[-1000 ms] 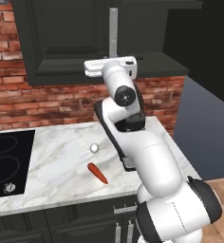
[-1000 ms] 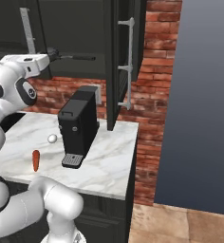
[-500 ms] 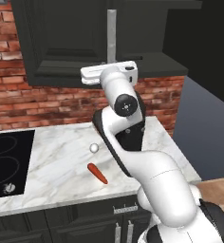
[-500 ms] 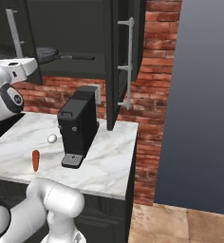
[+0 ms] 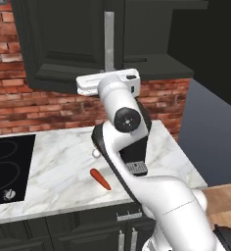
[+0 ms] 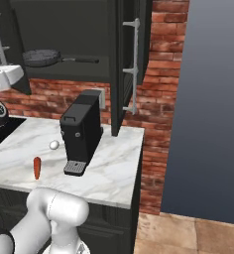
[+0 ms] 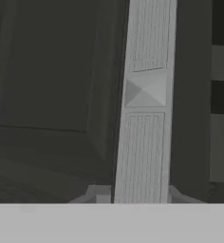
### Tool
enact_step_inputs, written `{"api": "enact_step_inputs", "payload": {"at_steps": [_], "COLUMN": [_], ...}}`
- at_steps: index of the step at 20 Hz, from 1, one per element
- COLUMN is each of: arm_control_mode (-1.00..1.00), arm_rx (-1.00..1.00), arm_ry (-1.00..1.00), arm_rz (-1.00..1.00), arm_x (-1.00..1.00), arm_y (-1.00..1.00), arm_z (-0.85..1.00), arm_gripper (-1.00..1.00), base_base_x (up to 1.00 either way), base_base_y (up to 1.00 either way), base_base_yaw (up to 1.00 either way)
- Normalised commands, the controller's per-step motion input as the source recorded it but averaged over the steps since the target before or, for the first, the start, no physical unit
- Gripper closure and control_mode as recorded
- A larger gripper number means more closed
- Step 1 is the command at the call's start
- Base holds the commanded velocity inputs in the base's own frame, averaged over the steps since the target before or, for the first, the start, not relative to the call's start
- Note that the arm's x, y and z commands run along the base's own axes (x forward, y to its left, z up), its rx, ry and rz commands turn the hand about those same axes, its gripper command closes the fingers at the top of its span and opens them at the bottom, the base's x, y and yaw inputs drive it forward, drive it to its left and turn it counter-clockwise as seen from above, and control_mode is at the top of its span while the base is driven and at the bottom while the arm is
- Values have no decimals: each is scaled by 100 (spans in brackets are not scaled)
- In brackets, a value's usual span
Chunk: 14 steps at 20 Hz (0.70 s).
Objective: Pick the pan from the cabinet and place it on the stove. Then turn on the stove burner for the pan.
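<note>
Claw clamped on left door handle; pan not yet reached.

Nearest, the claw (image 7: 135, 199) is closed round the cabinet's (image 5: 63, 44) silver bar handle (image 7: 144, 109), the bar seated between both fingertips. Slip risk is judged real: a pull off the hinge arc could let the smooth bar slide out, or bind the door. Below the cabinet, a carrot (image 5: 101, 179) and coffee machine (image 6: 82, 131) sit on the surface (image 5: 63, 166). Farthest, the pan (image 6: 42, 58) rests inside the cabinet behind the opened right door; the left door swinging wide may crowd later reach. The stove (image 5: 7, 166) lies left.
</note>
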Motion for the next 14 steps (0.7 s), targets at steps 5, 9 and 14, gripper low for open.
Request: {"api": "enact_step_inputs", "payload": {"at_steps": [5, 9, 14], "arm_control_mode": [-100, -100, -100], "arm_rx": [-1, 4, 14], "arm_ry": [1, -3, -8], "arm_rz": [5, 1, 0], "arm_x": [-44, -54, -89], "arm_y": [26, 0, -7], "arm_z": [-2, 0, 2], "arm_gripper": [-100, -100, -100], "base_base_x": [0, 0, 0], "base_base_y": [0, 0, 0], "base_base_yaw": [0, 0, 0]}}
